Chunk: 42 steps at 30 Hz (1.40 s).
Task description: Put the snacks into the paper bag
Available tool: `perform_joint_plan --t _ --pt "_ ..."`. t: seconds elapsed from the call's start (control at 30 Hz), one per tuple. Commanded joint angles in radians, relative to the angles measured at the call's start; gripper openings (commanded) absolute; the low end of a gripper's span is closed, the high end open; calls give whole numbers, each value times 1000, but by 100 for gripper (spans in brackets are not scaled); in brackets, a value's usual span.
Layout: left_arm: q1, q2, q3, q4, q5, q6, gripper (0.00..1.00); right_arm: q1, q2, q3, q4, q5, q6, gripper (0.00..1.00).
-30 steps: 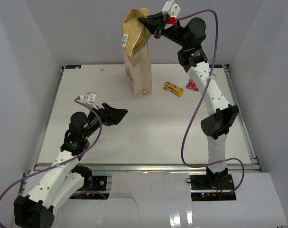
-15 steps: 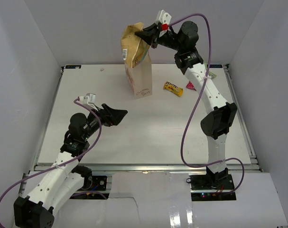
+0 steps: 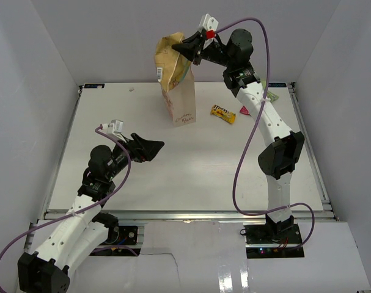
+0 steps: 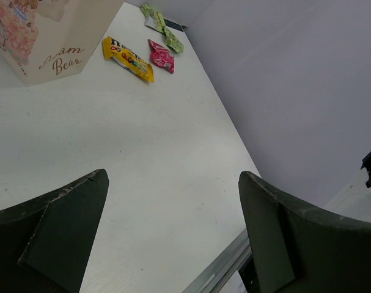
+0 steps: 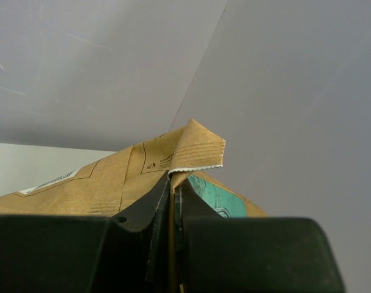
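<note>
My right gripper [image 3: 186,46] is shut on the top edge of the large tan chip bag [image 3: 168,61], held high at the mouth of the upright cream paper bag [image 3: 180,104]; the bag's lower end hangs at the opening. In the right wrist view the crimped edge of the chip bag [image 5: 185,152] is pinched between my fingers [image 5: 161,201]. A yellow packet [image 3: 223,113] and a pink packet [image 3: 245,110] lie right of the paper bag, and a light green packet [image 4: 164,24] lies beyond them. My left gripper [image 3: 154,146] is open and empty over the table's left middle.
White walls close the table in on the left, back and right. The metal rail of the table's near edge [image 3: 185,213] runs in front of the arm bases. The right arm's purple cable [image 3: 243,165] loops over the table's right side.
My right gripper has moved left and lower with the chip bag, bringing it closer over the paper bag's mouth. The left arm has not moved.
</note>
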Motion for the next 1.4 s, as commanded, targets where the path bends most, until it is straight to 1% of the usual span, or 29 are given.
perform_joint_plan --t 0.0,0.13,0.2,0.23,0.27,0.33,0.37,0.47,0.5,0.57,0.73,0.87,0.93,1.0,1.1,1.13,1.17,1.23,1.27,1.3,1.33,1.37 --pt "1 -7 -7 12 13 7 98 3 -49 12 85 27 28 8" --pt "1 -4 -6 12 16 7 98 3 -44 9 85 50 29 9" --pt "1 -4 -6 12 14 7 98 3 -43 9 87 68 29 14" --pt "1 -3 -6 12 16 7 98 3 -41 11 88 74 28 17" --pt "1 -3 -6 12 16 7 98 3 -40 12 88 80 26 25" --pt "1 -1 -6 12 16 7 98 3 -32 18 88 103 22 35" --pt "1 -1 -6 12 16 7 98 3 -29 23 88 109 20 45" --pt "1 -1 -4 12 17 7 98 3 -21 31 87 128 15 54" --pt "1 -1 -6 10 17 9 98 3 -18 32 87 129 14 54" --pt "1 -3 -6 12 16 7 98 4 -17 34 85 137 11 59" --pt "1 -1 -9 12 16 6 98 4 -14 32 73 154 -3 65" --pt "1 -1 -9 10 16 7 98 4 -24 34 41 166 -26 67" --pt "1 -3 -9 7 14 7 98 3 -41 28 -33 200 -53 68" --pt "1 -3 -3 -4 7 10 98 -17 -84 -3 -94 255 -64 71" --pt "1 -7 -6 -43 -9 7 98 -88 -165 -154 -229 263 -23 76" --pt "1 -9 -9 -51 -13 7 98 -108 -182 -249 -328 254 -26 80" --pt "1 -10 -17 -57 -21 6 98 -126 -199 -294 -382 246 -43 84" --pt "1 -15 -26 -68 -38 6 98 -171 -216 -366 -505 240 -173 92" --pt "1 -12 -32 -73 -47 6 98 -181 -213 -408 -641 248 -231 96" --pt "1 -6 -32 -77 -61 7 98 -200 -186 -416 -712 264 -341 98" --pt "1 10 -30 -76 -63 10 98 -209 -170 -419 -773 281 -381 98" --pt "1 23 -27 -73 -61 12 98 -230 -147 -414 -870 290 -417 98"
